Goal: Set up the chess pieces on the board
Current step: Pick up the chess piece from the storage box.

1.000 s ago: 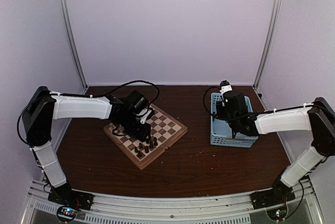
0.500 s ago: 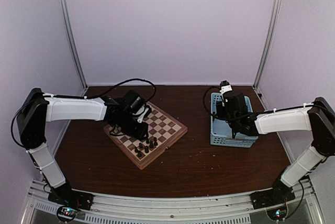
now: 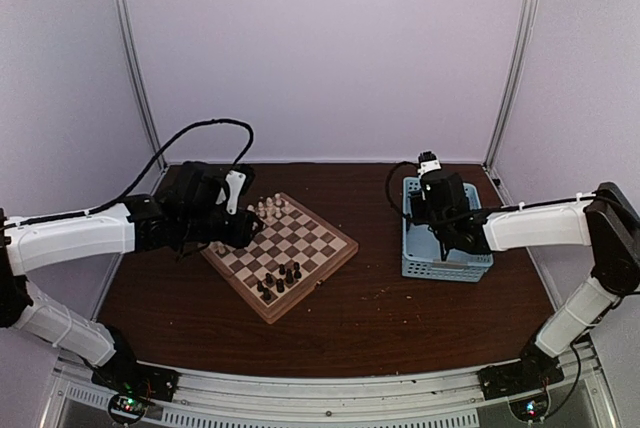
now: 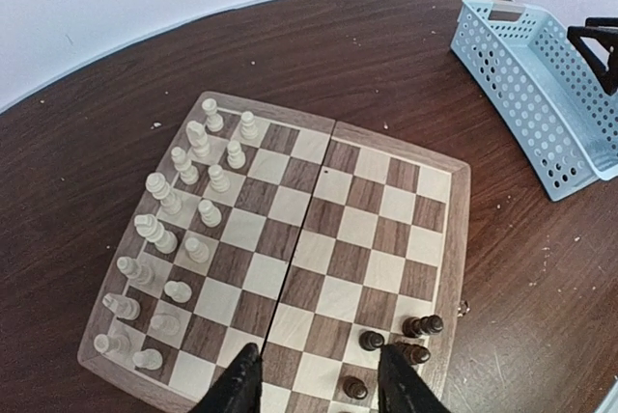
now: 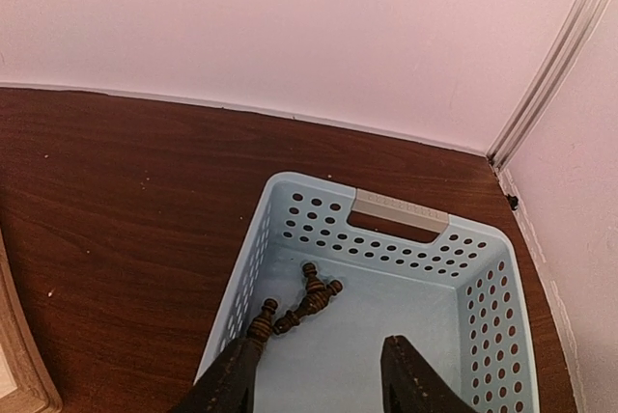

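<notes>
We are watching the left arm pull back: a second ago it was stretched over the board (image 3: pixel 318 240), and now it is hanging to the left of it, above the tabletop (image 3: pixel 400 320). The left gripper (image 4: pixel 320 360) is standing a little wider than it was. Its two fingers are apart and nothing is between them; only the board's squares and a dark brown piece are showing through the gap.

With the arm out of the way, the overhead view is now showing the cream chess pieces (image 4: pixel 179 230), which the wrist was covering before. They are standing upright in two rows along one side of the board. A small cluster of dark brown chess pieces (image 4: pixel 415 336) is standing at the opposite side, near one corner, where it stood earlier.

The right arm is starting to move. The right gripper (image 5: pixel 323 345) is hovering over the light blue basket (image 5: pixel 488 331), its fingers partly apart and holding nothing, as before. A few dark brown pieces (image 5: pixel 311 295) are lying on their sides on the basket floor, just ahead of the fingers.
</notes>
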Motion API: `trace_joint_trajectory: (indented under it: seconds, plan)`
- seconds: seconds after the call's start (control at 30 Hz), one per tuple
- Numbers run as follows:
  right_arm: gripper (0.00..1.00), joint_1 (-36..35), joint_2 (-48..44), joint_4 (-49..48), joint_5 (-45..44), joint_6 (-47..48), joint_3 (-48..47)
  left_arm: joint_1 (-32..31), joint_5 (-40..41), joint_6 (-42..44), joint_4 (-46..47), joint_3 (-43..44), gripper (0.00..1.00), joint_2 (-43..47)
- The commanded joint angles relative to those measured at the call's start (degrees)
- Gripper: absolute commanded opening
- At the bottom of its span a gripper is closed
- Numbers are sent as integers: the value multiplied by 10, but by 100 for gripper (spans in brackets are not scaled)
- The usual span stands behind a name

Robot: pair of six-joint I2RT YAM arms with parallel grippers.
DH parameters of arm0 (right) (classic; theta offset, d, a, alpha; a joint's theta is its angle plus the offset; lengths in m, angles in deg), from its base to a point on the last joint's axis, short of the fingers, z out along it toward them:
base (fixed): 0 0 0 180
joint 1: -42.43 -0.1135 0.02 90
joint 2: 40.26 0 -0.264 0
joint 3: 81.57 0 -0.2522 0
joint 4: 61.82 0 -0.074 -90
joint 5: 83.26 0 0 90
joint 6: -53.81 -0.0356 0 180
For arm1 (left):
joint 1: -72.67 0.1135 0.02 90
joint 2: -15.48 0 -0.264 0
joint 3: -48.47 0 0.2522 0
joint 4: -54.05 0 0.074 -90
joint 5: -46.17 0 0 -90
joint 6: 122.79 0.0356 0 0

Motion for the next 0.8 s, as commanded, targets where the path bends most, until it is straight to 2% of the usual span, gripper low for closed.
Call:
trace_joint_trajectory:
  seconds: [0.0,0.2,0.4,0.5,0.6,0.67,0.77]
  plan:
    - [46,33,14,36,31,-53,-17,-1,23,31,56,-21,42,14]
    - [35,140,26,35,215,-153,-2,-1,24,55,70,-20,42,4]
    - [31,209,96,12,392,-221,-25,-1,32,77,77,-30,42,16]
    - [30,211,125,29,405,-235,-52,0,33,92,107,-54,43,32]
    - [30,211,143,53,382,-269,-77,-1,33,109,142,-74,43,39]
    - [27,210,153,69,375,-294,-95,-1,33,122,168,-79,43,37]
    - [27,207,170,130,334,-336,-138,-1,42,145,194,-85,43,28]
